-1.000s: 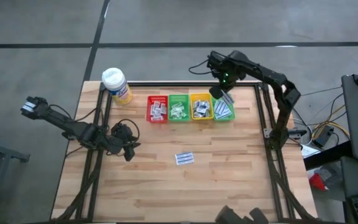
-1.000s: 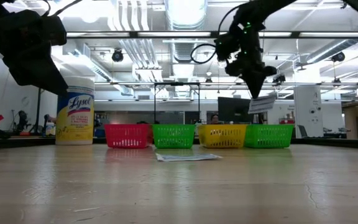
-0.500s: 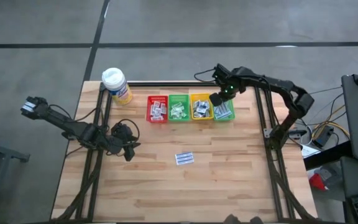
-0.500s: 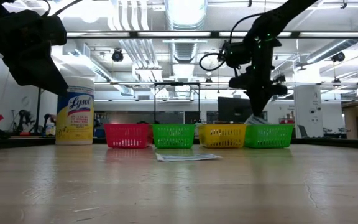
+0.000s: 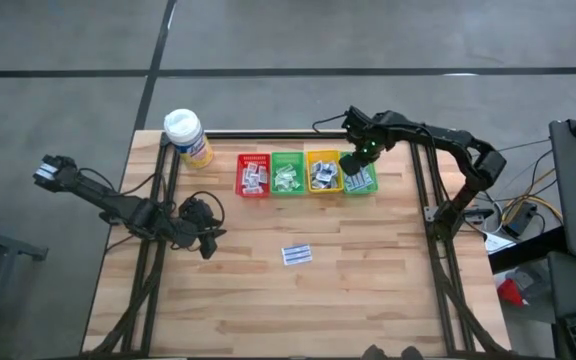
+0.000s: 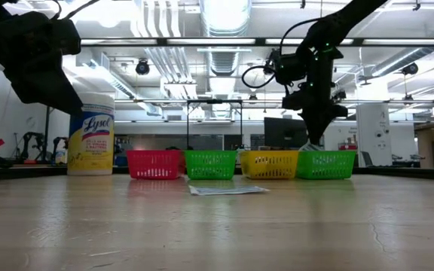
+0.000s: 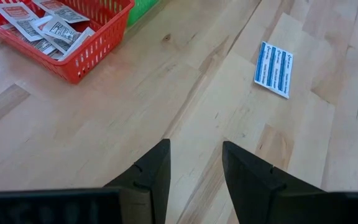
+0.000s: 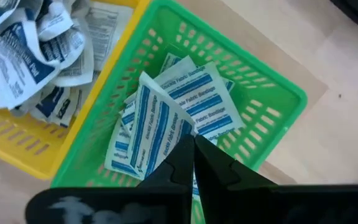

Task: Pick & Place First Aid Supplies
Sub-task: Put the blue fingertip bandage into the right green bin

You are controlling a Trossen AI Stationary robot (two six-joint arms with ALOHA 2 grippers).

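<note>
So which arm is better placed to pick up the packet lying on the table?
Left. The left gripper is open near the blue-striped packet; the right gripper is shut over the far green bin.

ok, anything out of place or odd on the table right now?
One thing: a blue-striped packet lies loose on the bare wood, in front of the bins and apart from them, while the rest sit in bins. The right gripper is down in the far-right green bin, shut on a blue-print packet. No spills or damage visible.
</note>
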